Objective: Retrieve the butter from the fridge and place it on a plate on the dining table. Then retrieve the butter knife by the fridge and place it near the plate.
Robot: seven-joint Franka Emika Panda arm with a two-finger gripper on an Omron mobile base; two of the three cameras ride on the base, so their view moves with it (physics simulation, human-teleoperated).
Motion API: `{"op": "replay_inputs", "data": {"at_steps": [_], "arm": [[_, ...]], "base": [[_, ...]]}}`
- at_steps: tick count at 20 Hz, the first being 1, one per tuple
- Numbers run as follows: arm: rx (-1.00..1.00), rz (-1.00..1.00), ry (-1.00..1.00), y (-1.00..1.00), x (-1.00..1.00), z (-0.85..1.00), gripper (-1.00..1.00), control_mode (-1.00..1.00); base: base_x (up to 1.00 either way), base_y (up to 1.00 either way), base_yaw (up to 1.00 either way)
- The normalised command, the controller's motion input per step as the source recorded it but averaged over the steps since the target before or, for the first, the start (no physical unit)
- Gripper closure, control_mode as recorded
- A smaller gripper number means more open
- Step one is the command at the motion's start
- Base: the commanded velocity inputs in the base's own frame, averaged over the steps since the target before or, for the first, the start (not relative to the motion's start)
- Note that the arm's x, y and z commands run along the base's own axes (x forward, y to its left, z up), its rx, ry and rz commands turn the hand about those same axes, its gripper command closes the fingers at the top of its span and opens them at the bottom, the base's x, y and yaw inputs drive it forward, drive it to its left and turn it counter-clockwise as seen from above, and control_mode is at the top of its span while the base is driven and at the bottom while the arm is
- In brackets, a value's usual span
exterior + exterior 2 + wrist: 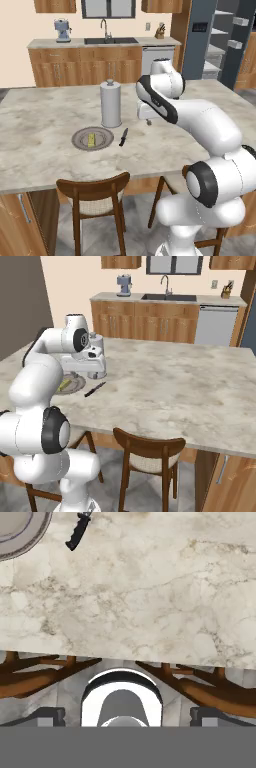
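Note:
The butter [92, 139], a small yellow stick, lies on the round grey-brown plate [80, 141] [75, 385] [20, 534] on the dining table [45, 120] [175, 381]. Just right of the plate lies the butter knife [123, 136] [94, 389] [77, 532], flat on the stone top with its black handle toward the table's near edge. My gripper [148, 120] [96, 375] [128, 716] hovers above the table to the right of the knife, pointing down, open and holding nothing. The fridge [197, 45] stands at the back right, with its shelves showing.
A white paper-towel roll [110, 104] stands just behind the plate. Wooden chairs [95, 192] [147, 448] are tucked under the table's near edge. The wall counter with the sink [110, 41], a coffee machine [62, 30] and a knife block [160, 31] is far behind.

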Motion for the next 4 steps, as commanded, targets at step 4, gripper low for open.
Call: {"op": "replay_inputs", "data": {"at_steps": [4], "arm": [[0.02, 0.11, 0.28, -0.16, -1.00, 0.01, -1.00, -1.00]], "base": [[0.00, 0.00, 0.00]]}}
